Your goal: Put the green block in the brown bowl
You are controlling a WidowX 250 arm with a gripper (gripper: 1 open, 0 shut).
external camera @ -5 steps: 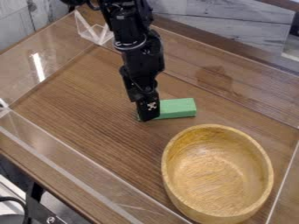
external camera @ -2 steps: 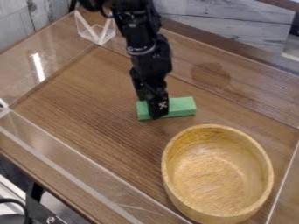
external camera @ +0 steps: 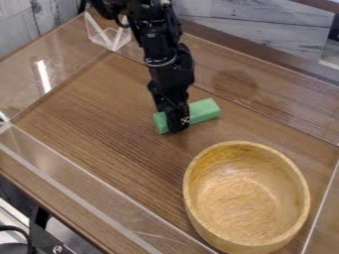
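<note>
The green block lies on the wooden table at mid-frame, turned slightly askew, with its right end and a bit of its left end showing. My gripper points straight down over the block's left half. Its black fingers straddle the block and press against its sides, low at the table surface. The part of the block between the fingers is hidden. The brown bowl, large, round and empty, sits at the lower right, a short way in front of the block.
A clear plastic barrier runs along the table's left and front edges. A V-shaped piece of clear plastic stands at the back left, behind the arm. A pale wall bounds the back right.
The gripper came down over the block's left half and its fingers closed in against it. The block has turned slightly, its right end swinging away from the bowl.
</note>
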